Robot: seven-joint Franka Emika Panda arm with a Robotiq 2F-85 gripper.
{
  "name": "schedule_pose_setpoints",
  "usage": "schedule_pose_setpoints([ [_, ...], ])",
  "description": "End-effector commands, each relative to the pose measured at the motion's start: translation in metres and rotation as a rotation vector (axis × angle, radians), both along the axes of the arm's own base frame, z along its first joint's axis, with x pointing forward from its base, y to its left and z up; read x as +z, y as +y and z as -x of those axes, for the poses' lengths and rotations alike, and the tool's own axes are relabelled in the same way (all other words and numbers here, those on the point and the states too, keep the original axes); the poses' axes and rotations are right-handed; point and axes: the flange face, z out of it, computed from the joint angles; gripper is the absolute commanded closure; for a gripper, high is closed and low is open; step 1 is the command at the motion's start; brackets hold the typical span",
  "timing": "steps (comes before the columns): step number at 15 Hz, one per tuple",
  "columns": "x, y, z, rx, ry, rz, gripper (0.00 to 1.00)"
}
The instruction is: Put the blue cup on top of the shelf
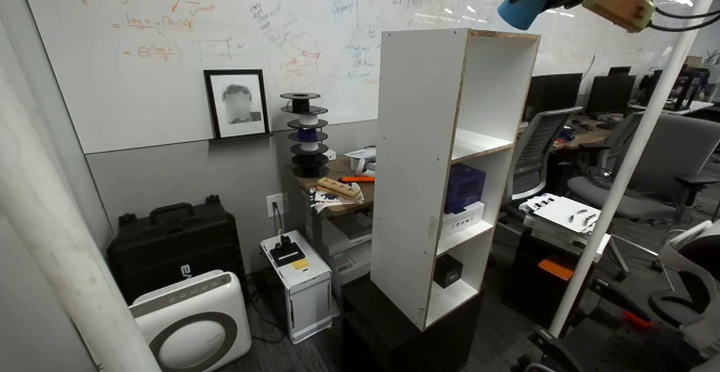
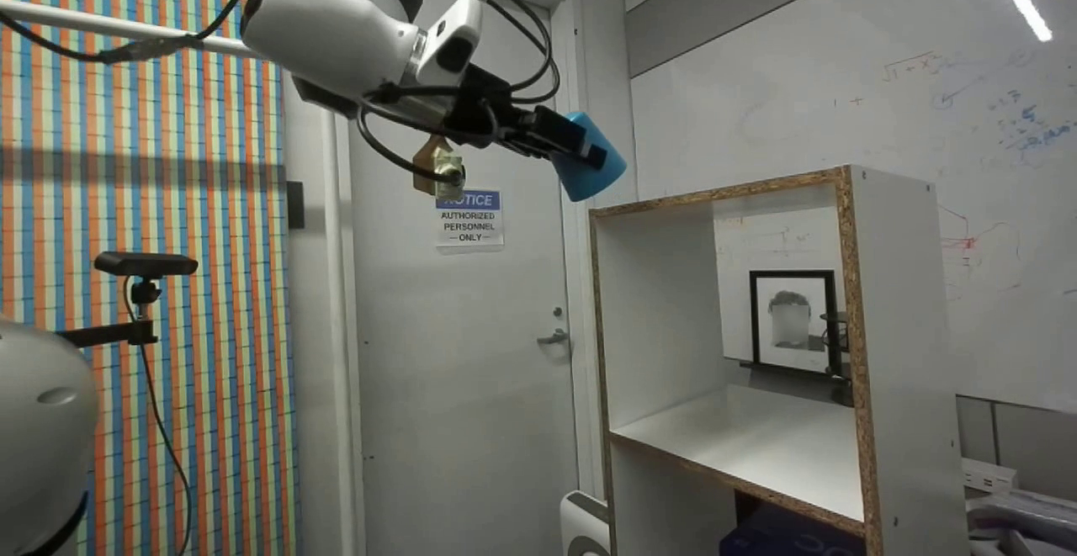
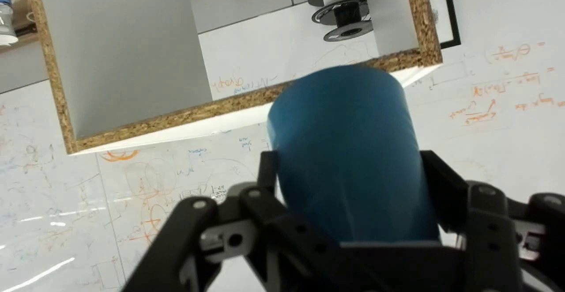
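One cup (image 1: 522, 10), axis aslant down toward shelf (image 1: 419, 164)

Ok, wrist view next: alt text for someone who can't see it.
A black gripper grips a blue cup, which partly hides the top edge of a white shelf. The scene appears upside down, with a marked-up whiteboard and stacked spools behind.

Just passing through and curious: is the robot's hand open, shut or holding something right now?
Gripper: closed, holding the blue cup at a tilt.
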Motion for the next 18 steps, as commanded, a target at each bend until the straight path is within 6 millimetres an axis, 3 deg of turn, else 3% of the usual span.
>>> schedule_pose_setpoints([
  [1, 0.045, -0.015, -0.013, -0.041, -0.023, -0.042, 0.48],
  [5, 0.073, -0.049, -0.037, -0.093, 0.006, -0.126, 0.48],
  [12, 0.090, -0.112, -0.078, -0.130, 0.094, -0.263, 0.48],
  [18, 0.089, -0.130, -0.121, -0.156, 0.105, -0.272, 0.48],
])
